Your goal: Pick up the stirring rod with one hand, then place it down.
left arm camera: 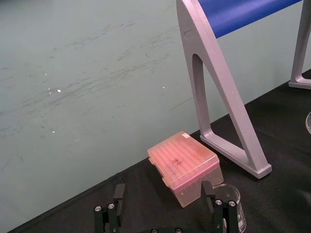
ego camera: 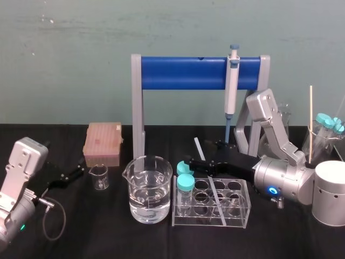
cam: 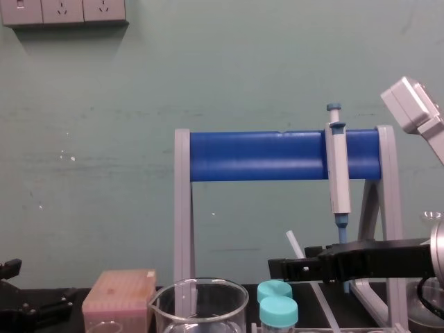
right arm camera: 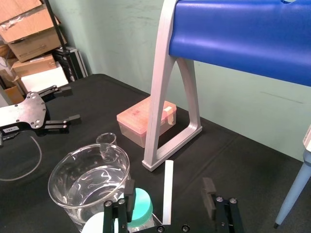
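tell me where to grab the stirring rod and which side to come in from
Grip the bare upper stretch of the stirring rod, which rises tilted up and back from the tube rack, clear of the teal-capped tubes. Come in level from the robot's right: the right gripper is there, open, with a finger on each side. The left gripper sits open far left.

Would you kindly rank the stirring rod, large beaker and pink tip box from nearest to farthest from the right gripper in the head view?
From the open right gripper:
1. stirring rod, between its fingers.
2. large beaker, left and nearer the robot.
3. pink tip box, far left.
The left gripper is parked far left.
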`<state>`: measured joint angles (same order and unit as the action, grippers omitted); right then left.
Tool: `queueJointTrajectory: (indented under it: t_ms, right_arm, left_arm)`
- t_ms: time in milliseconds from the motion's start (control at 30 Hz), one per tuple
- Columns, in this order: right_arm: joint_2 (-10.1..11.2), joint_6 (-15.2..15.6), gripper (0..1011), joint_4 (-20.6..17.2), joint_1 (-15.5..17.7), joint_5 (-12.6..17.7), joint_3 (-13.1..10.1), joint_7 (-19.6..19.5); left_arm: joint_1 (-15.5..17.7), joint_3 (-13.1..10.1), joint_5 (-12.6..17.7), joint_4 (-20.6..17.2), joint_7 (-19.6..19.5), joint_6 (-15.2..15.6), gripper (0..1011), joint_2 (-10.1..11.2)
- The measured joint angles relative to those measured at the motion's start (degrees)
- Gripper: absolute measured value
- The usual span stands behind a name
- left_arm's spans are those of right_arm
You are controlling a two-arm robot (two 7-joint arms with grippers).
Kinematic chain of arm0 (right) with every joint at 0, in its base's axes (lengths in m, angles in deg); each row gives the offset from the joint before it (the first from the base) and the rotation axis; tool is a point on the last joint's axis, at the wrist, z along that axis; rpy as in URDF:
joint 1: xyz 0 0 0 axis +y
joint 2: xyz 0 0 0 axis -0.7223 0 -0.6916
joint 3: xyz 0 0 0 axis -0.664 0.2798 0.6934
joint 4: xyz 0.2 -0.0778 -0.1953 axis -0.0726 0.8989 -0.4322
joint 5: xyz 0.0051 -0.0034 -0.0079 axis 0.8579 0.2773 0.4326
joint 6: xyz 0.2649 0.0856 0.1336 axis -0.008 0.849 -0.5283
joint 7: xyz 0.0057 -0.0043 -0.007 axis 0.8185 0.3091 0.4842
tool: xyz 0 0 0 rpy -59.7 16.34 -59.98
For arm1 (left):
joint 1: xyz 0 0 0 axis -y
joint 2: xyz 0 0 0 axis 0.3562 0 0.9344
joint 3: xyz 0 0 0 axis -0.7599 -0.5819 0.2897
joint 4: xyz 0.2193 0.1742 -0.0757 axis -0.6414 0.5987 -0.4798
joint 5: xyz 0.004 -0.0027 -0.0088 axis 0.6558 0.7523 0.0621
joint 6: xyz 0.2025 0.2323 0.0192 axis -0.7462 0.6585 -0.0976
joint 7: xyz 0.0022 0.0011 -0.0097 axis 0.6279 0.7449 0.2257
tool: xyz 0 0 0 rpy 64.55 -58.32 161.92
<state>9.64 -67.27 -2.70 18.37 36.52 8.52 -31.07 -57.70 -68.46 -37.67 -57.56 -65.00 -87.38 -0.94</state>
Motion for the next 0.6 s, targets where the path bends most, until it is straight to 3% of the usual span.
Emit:
queueJointTrajectory:
  t_ms: [300,600]
  right_arm:
    - [0.0,0.0,651,0.0,0.0,0.2,-0.1,0.0]
    - [0.0,0.1,342,0.0,0.1,0.2,-0.1,0.0]
  left_arm:
    - [0.0,0.0,0.0,0.0,0.0,0.0,1000,0.0]
    - [0.0,0.0,0.0,0.0,0.0,0.0,1000,0.0]
